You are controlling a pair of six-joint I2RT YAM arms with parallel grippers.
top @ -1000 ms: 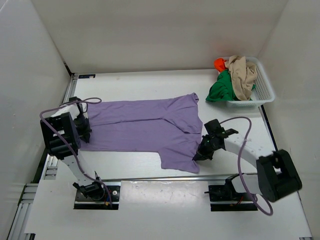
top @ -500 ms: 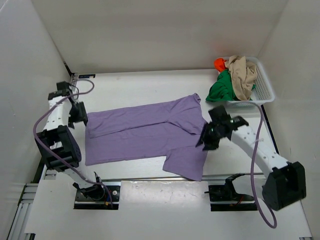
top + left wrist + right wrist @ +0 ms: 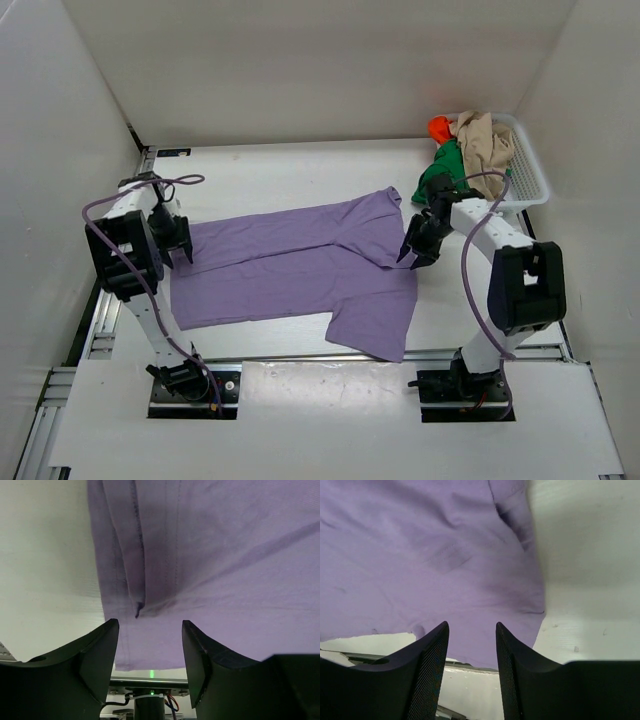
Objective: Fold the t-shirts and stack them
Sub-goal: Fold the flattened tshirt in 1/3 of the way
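Observation:
The lilac purple t-shirt (image 3: 300,265) lies partly folded across the middle of the table, one sleeve pointing toward the near edge. My left gripper (image 3: 178,248) hovers open over the shirt's left edge, where a folded hem (image 3: 135,555) shows above its empty jaws (image 3: 150,630). My right gripper (image 3: 413,253) hovers open over the shirt's right edge (image 3: 420,555), also with nothing between its fingers (image 3: 471,630). The green t-shirt (image 3: 440,178), beige t-shirt (image 3: 485,150) and orange-red t-shirt (image 3: 438,127) are heaped in the basket.
A white mesh basket (image 3: 535,185) stands at the back right corner, with the green shirt spilling over its left rim near my right arm. White walls enclose the table on three sides. The arm bases sit at the near edge.
Both grippers were shut on the purple shirt's edges a second ago; they have opened, let go and risen. The right gripper moved back toward the basket; the shirt now lies flatter.

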